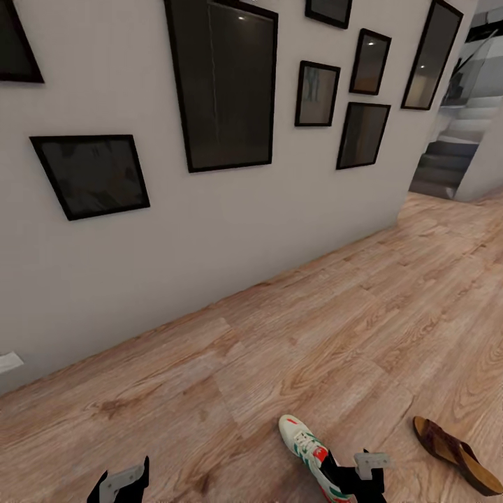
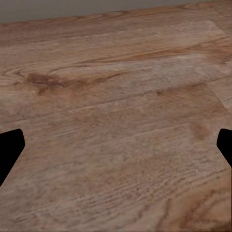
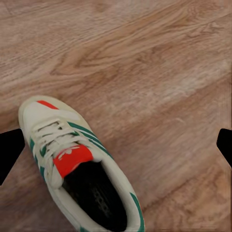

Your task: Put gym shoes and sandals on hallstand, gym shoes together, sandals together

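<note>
The right gripper (image 1: 353,482) hung low over 1 sneaker (image 1: 307,450), its fingers spread wide and gripping nothing; in the right wrist view the fingertips (image 3: 10,150) stood far apart on either side of the sneaker (image 3: 77,166), clear of it. The sneaker lay upright on the wood floor (image 1: 314,335), with 1 brown sandal (image 1: 455,453) near it, apart. The left gripper (image 1: 119,485) was also spread wide and empty above bare floor (image 2: 116,116). A grey wall (image 1: 209,230) held dark frames (image 1: 223,84).
</note>
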Motion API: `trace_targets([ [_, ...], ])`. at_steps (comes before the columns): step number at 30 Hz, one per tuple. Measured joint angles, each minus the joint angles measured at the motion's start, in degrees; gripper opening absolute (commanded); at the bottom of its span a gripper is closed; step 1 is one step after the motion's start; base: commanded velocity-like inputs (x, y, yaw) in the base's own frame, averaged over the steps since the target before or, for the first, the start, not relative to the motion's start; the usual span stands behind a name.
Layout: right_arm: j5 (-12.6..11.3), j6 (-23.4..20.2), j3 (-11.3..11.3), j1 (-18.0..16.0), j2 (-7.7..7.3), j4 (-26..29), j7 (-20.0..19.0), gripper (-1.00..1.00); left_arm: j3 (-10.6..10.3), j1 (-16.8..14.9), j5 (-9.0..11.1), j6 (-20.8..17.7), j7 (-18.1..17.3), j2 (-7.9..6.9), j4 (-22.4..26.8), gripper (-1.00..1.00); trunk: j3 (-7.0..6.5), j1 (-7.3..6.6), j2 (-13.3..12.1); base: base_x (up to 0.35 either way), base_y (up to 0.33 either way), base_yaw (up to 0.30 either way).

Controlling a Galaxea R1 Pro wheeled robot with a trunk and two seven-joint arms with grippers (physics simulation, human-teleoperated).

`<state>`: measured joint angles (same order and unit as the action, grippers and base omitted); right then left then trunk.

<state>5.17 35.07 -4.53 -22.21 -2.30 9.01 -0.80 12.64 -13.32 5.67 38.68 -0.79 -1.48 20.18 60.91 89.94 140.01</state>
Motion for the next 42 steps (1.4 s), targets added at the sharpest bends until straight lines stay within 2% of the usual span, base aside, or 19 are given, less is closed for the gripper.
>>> trace_targets([
  [7,0.00,0.00,0.00,0.00,0.00,0.00,0.00,1.00,0.00,0.01,0.00,0.00,0.00,0.00,-0.01,1.00,0.00,-0.01,0.00,-0.142,-0.086,0.011],
  [24,0.00,-0.01,0.00,0.00,0.00,0.00,0.00,1.00,0.00,0.02,0.00,0.00,0.00,0.00,0.03,1.00,0.00,-0.02,0.00,-0.014,-0.008,0.001],
  [33,0.00,0.00,0.00,0.00,0.00,0.00,0.00,1.00,0.00,0.02,0.00,0.00,0.00,0.00,0.06,1.00,0.00,-0.02,0.00,0.000,-0.175,0.000],
  [42,0.00,-0.01,0.00,0.00,0.00,0.00,0.00,1.00,0.00,0.03,0.00,0.00,0.00,0.00,0.07,1.00,0.00,-0.01,0.00,0.000,-0.051,0.000],
])
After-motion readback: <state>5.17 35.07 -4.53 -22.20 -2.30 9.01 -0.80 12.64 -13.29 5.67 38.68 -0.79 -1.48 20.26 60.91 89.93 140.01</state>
